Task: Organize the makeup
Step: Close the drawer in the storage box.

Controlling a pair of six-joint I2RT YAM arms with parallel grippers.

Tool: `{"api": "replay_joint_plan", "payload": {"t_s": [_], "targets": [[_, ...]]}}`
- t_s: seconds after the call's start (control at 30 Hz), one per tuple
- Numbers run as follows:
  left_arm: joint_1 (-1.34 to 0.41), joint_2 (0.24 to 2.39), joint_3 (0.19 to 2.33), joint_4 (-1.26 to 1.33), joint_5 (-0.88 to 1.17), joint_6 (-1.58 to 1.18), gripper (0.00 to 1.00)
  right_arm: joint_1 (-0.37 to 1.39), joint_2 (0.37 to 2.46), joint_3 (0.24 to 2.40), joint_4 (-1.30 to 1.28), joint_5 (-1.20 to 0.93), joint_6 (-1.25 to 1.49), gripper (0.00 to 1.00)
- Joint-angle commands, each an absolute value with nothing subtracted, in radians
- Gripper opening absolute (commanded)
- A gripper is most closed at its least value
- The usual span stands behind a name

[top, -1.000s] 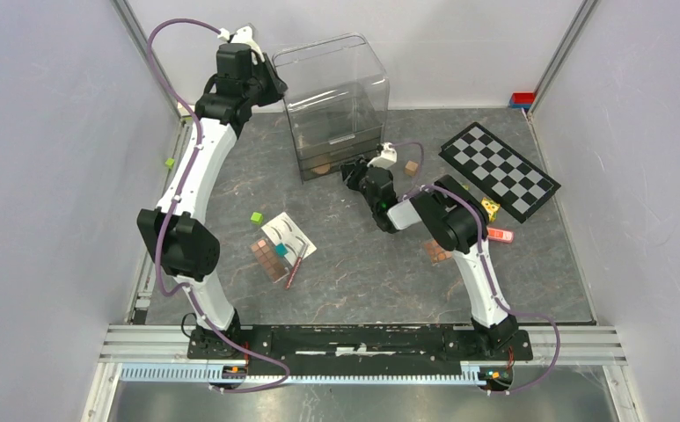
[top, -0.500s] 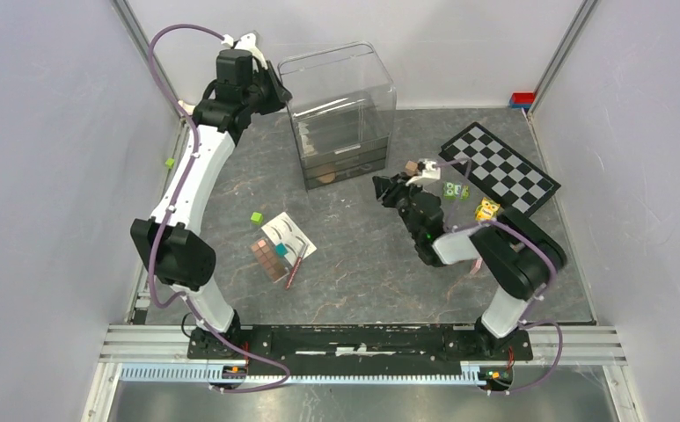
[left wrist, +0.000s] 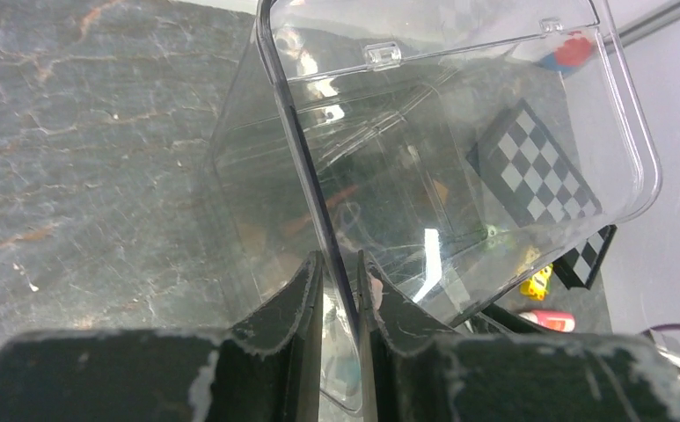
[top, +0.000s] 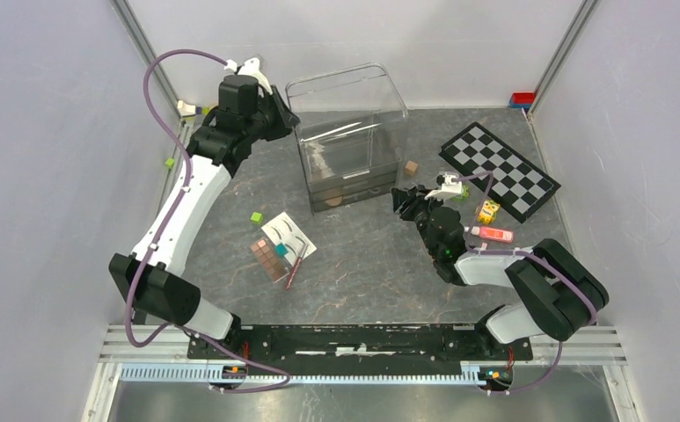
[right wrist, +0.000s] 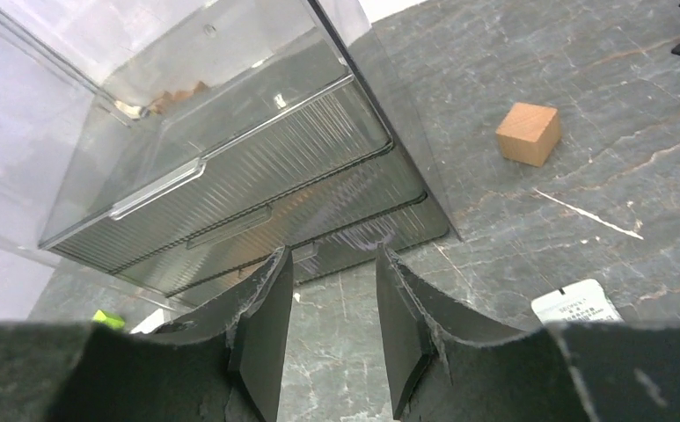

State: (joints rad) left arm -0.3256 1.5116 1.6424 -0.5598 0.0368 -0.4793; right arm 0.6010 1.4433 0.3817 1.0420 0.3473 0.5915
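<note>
The clear organizer box [top: 350,123] with drawers [right wrist: 230,202] stands at the back centre. My left gripper [top: 283,114] is shut on the box's left wall [left wrist: 310,202], one finger on each side. My right gripper [top: 405,200] hovers open and empty just right of the drawer fronts, nothing between its fingers [right wrist: 266,308]. Loose makeup lies on the table: a brown eyeshadow palette [top: 267,260], a white eyebrow card [top: 288,236] and a thin pencil [top: 296,266] left of centre, and a pink tube [top: 493,233] at the right. Something brown [top: 334,200] shows inside the lowest drawer.
A checkerboard [top: 499,171] lies at the back right, with a yellow die [top: 489,211] and a green die [top: 456,190] beside it. A wooden cube [top: 412,167] sits right of the box. A green cube [top: 255,218] lies near the card. A white sachet [right wrist: 578,303] lies by my right gripper.
My right gripper has drawn back from the drawer fronts toward the right and its jaws have widened. My left gripper has shifted the box toward the front.
</note>
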Motion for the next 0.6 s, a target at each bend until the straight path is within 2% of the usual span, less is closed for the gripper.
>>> {"api": "replay_joint_plan", "payload": {"t_s": [0.0, 0.2, 0.57], "targets": [[-0.385, 1.461, 1.582, -0.632, 0.095, -0.547, 0.26, 0.6, 1.45, 0.415, 1.008, 0.368, 0.545, 0.46], [-0.388, 1.383, 1.534, -0.618, 0.101, -0.543, 0.43, 0.581, 1.495, 0.513, 0.908, 0.402, 0.523, 0.46], [-0.388, 1.229, 1.462, -0.638, 0.084, -0.462, 0.5, 0.5, 1.659, 0.75, 0.733, 0.326, 0.481, 0.44]]}}
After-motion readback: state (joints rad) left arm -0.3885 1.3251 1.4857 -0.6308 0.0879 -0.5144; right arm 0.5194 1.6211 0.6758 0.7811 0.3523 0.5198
